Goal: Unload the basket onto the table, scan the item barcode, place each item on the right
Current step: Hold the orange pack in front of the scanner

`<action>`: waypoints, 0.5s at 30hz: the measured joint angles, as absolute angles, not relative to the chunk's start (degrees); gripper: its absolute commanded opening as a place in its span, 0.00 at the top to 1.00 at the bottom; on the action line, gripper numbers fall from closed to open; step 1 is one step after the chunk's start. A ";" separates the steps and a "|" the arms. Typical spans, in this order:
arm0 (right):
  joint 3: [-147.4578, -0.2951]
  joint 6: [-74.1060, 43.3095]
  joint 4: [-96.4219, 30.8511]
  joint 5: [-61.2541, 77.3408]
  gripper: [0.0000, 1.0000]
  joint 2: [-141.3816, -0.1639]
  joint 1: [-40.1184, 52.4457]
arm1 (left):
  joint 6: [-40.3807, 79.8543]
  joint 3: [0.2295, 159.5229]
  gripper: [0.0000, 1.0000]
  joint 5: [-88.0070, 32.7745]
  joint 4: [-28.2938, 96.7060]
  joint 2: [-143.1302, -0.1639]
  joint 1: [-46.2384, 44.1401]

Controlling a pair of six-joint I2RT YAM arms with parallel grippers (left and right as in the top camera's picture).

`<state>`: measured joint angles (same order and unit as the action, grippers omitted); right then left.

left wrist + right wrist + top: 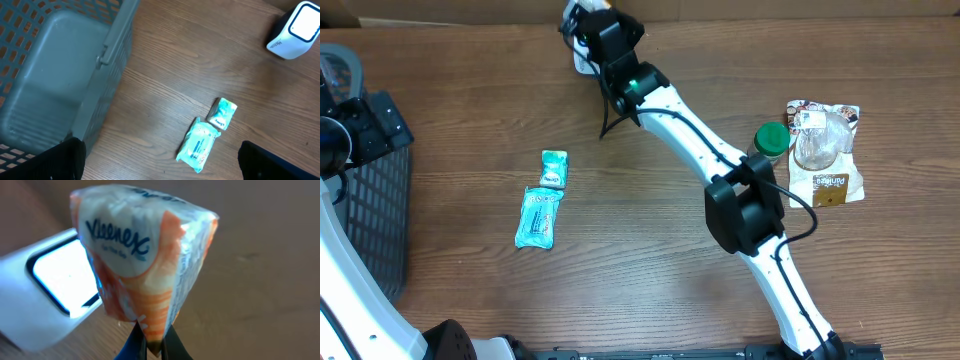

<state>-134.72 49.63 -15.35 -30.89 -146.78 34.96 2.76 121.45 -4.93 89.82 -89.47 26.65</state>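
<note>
The item, an orange and white Kleenex tissue pack (145, 260), is pinched at its lower edge by my right gripper (154, 341), which is shut on it. The pack hangs just in front of the white scanner (50, 295) with its bright window. From overhead the right arm reaches to the table's far edge, and its gripper (580, 28) is over the scanner (582, 64). No barcode shows on the pack's visible faces. My left gripper (160, 170) is open and empty above the table beside the basket, its fingers (67, 160) far apart.
A grey basket (50, 75) stands at the left edge. Two teal packets lie mid-left, a small one (552, 168) and a larger one (539, 217). At the right are a green-lidded jar (772, 140) and a clear snack bag (825, 155).
</note>
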 measured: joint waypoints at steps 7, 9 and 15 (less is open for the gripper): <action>-134.72 61.32 -10.26 -27.03 0.96 -150.12 34.89 | 2.76 121.45 0.00 -4.95 89.82 -89.47 26.65; -134.72 62.67 -7.99 -26.46 0.96 -150.58 34.87 | 2.76 121.45 0.01 -4.95 89.82 -89.47 26.65; -134.72 66.08 -4.69 -25.82 0.96 -151.02 34.02 | 2.76 121.45 0.01 -4.95 89.82 -89.47 26.65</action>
<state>-134.72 66.08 -4.69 -25.82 -151.02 34.02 2.76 121.45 -4.95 89.82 -89.47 26.65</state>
